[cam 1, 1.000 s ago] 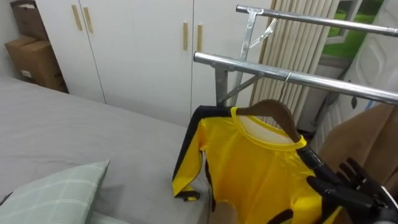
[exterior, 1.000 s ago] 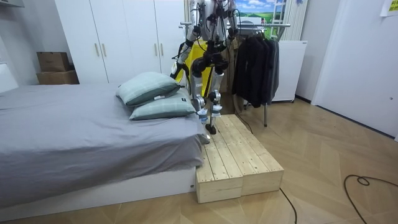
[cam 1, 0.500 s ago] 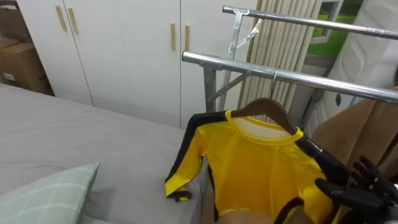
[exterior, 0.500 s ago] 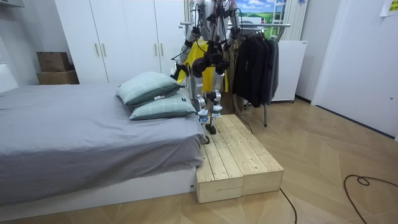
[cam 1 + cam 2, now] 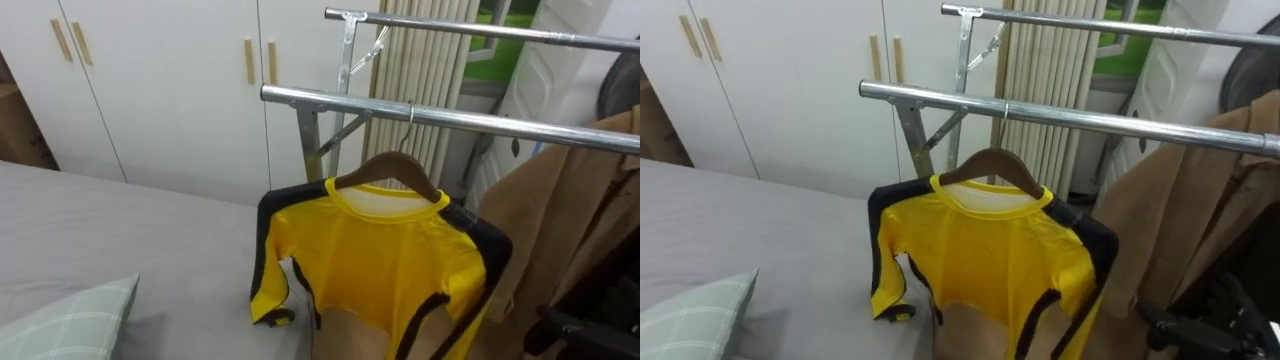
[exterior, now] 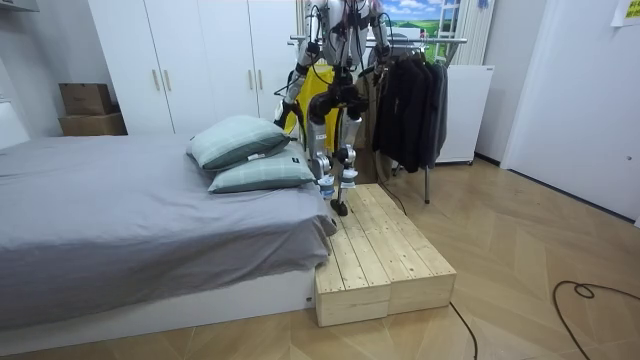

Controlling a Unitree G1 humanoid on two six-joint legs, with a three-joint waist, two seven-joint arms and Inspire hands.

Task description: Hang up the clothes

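A yellow shirt (image 5: 380,260) with black sleeves hangs on a wooden hanger (image 5: 395,165). The hanger's hook sits over the front steel rail (image 5: 330,98) of the clothes rack. Nothing touches the shirt and it hangs straight. My right hand (image 5: 1200,328) shows dark at the lower right edge, below and to the right of the shirt and apart from it, fingers relaxed and holding nothing. In the room view I stand on the wooden platform (image 6: 385,250) facing the rack, with my left hand (image 6: 284,104) low at my side.
A tan coat (image 5: 560,200) hangs just right of the shirt, and a second rail (image 5: 450,25) runs behind. White wardrobe doors (image 5: 150,80) stand at the left. The grey bed (image 5: 120,240) and a checked pillow (image 5: 60,320) lie below. Dark clothes (image 6: 410,95) fill the rack's far end.
My right hand has moved away from the shirt's black sleeve and is still at the lower right edge. The shirt now hangs free. The eye view has swung to the right.
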